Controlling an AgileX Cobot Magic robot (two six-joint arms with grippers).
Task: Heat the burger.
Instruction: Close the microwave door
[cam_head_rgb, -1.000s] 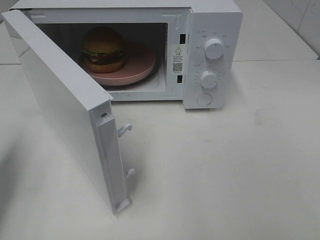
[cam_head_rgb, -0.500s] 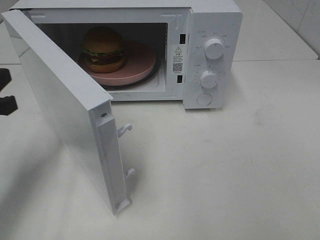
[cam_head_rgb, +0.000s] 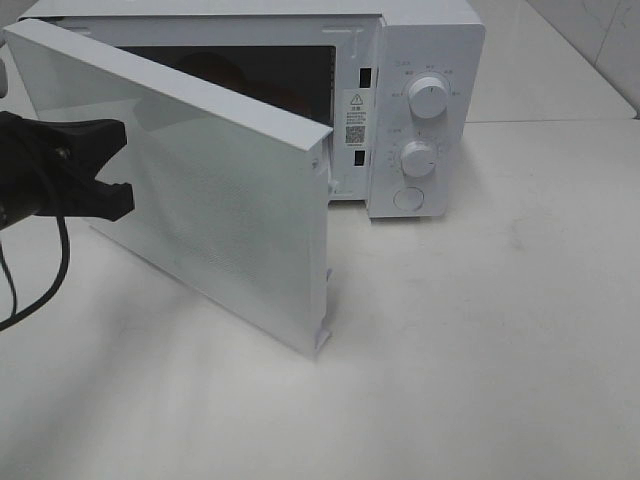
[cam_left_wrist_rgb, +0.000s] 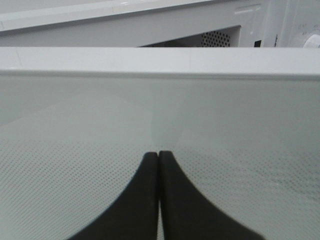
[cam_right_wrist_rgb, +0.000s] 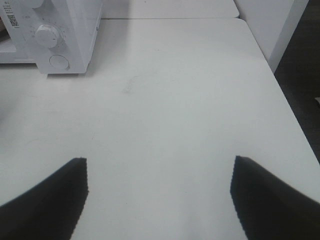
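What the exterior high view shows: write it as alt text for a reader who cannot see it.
A white microwave on a white table has its door standing partway shut, hiding most of the dark cavity. The black left gripper reaches in from the left edge against the door's outer face.

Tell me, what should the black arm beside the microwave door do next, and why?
Probably push the door the rest of the way shut. The left gripper, closed, appears to rest against the door's outer face. The door stands ajar, its latch edge short of the microwave body. Heating likely cannot start until it latches.
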